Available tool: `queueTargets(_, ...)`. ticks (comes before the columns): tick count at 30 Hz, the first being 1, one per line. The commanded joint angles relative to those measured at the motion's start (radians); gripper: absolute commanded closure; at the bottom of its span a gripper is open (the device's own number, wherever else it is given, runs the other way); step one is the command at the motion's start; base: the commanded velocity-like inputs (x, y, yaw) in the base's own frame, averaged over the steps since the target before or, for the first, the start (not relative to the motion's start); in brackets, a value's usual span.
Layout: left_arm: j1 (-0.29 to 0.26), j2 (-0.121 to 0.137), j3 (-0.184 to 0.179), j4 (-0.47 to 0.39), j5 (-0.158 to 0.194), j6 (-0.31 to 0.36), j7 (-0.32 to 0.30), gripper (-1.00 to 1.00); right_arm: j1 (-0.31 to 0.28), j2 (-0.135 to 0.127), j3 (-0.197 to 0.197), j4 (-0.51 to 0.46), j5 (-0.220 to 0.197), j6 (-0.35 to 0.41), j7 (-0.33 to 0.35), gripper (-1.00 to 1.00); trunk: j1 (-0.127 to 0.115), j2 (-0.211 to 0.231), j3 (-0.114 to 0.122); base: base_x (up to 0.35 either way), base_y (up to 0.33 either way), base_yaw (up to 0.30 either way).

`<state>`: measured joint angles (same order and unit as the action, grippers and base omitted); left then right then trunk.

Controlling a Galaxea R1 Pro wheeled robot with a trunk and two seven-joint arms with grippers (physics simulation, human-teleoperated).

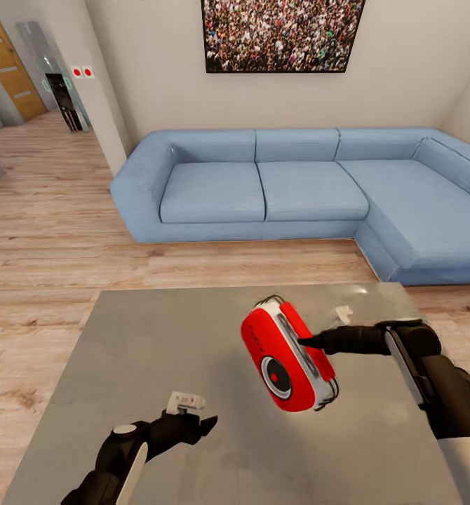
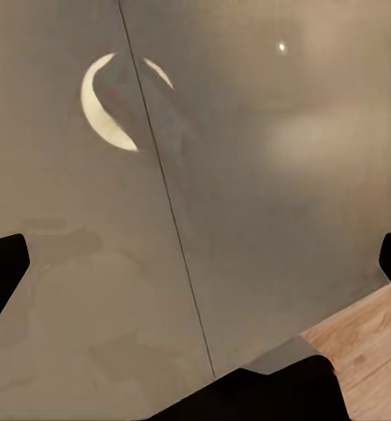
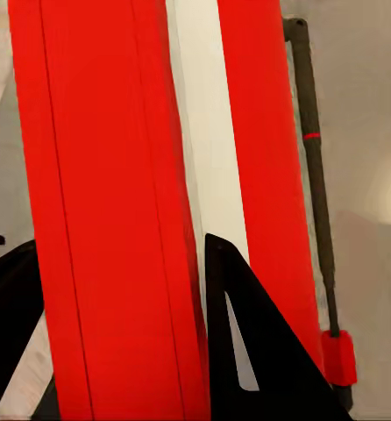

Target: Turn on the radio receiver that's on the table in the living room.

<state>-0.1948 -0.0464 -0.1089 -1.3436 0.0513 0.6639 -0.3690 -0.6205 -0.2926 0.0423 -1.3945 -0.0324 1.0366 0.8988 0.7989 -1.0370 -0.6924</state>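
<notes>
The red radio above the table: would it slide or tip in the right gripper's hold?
The radio receiver looks rigid, probably a light plastic shell. It is held tilted above the glossy table, so it won't rock or slide on it. The right gripper touches its white side band; a sideways move would carry it along.

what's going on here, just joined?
Robot is at the living-room table, facing the blue sofa. The right end effector is at the white-grey side band of the red radio receiver; the right wrist view shows a finger against that band. The radio looks tilted, dial facing up toward the camera. The left end effector hangs open over bare tabletop, holding nothing. Can't tell whether the radio is on.
</notes>
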Motion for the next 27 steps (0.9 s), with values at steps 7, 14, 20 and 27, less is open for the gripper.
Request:
queueTargets(7,0.0,0.0,0.001,-0.012,0.003,0.004,-0.106,-1.0,0.104,-0.026,-0.003,0.001,0.004,-0.106,0.099,1.0,0.0,0.0,0.0,0.0,0.0,0.0)
queueTargets(14,0.0,-0.001,0.001,-0.013,0.002,0.006,-0.147,-1.0,0.142,-0.032,-0.004,0.003,0.014,-0.123,0.109,1.0,0.0,0.0,0.0,0.0,0.0,0.0)
queueTargets(20,0.006,-0.007,0.007,-0.02,0.001,0.012,-0.154,-1.0,0.162,-0.028,-0.002,0.009,0.03,-0.137,0.105,1.0,0.0,0.0,0.0,0.0,0.0,0.0)
queueTargets(27,0.012,-0.019,0.011,-0.045,0.0,0.021,-0.155,-1.0,0.162,-0.032,-0.001,0.038,0.075,-0.134,0.102,1.0,0.0,0.0,0.0,0.0,0.0,0.0)
